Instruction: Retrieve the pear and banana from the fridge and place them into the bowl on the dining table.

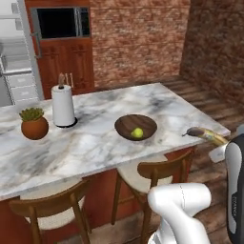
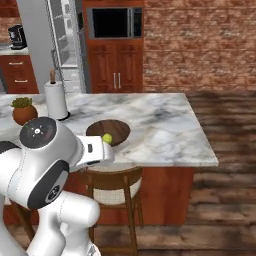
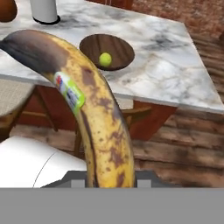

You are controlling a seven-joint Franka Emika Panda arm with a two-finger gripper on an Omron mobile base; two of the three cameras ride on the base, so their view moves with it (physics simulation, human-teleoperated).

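My gripper [image 3: 107, 177] is shut on the banana [image 3: 89, 109], a spotted yellow-brown fruit with a dark tip and a small sticker. It points up along the hand view. The banana [image 1: 206, 135] hangs at the near side of the dining table [image 1: 95, 138], slightly above its edge. On the marble top sits the dark wooden bowl [image 1: 126, 125] with the yellow-green pear [image 1: 137, 133] inside. Bowl [image 3: 116, 46] and pear [image 3: 105, 59] lie ahead of the banana's tip, and also show as bowl [image 2: 117, 127] and pear [image 2: 107, 138]. The fridge [image 1: 14, 52] stands at the far left, its white inside showing.
A paper towel roll [image 1: 63, 106] and a terracotta pot with a plant [image 1: 34, 125] stand on the left of the table. Two wooden chairs [image 1: 157, 174] are tucked under its near side. The reddish oven cabinet [image 1: 64, 43] and a brick wall stand behind.
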